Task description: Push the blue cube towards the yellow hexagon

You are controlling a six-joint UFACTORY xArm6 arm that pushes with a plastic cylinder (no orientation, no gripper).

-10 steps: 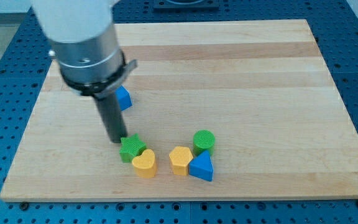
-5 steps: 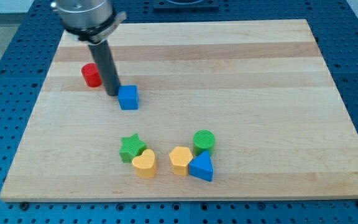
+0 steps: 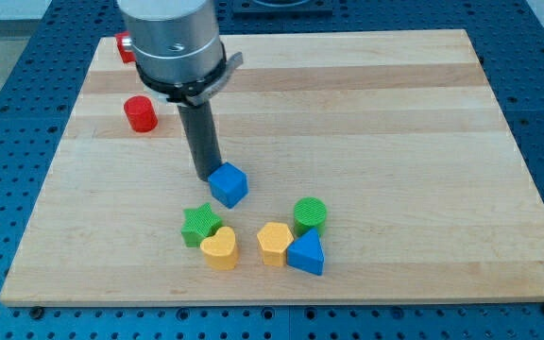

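Observation:
The blue cube (image 3: 229, 184) sits near the board's middle, turned at an angle. My tip (image 3: 207, 176) touches its upper-left side. The yellow hexagon (image 3: 273, 243) lies below and to the right of the cube, between a yellow heart (image 3: 219, 248) and a blue triangle (image 3: 306, 253). A short gap separates the cube from the hexagon.
A green star (image 3: 199, 225) lies just below the cube, touching the yellow heart. A green cylinder (image 3: 310, 215) stands above the blue triangle. A red cylinder (image 3: 141, 113) is at the left, and another red block (image 3: 123, 46) shows at the top left, partly behind the arm.
My tip has moved down and to the right, pushing the blue cube the same way and turning it. The cube is now closer to the yellow hexagon.

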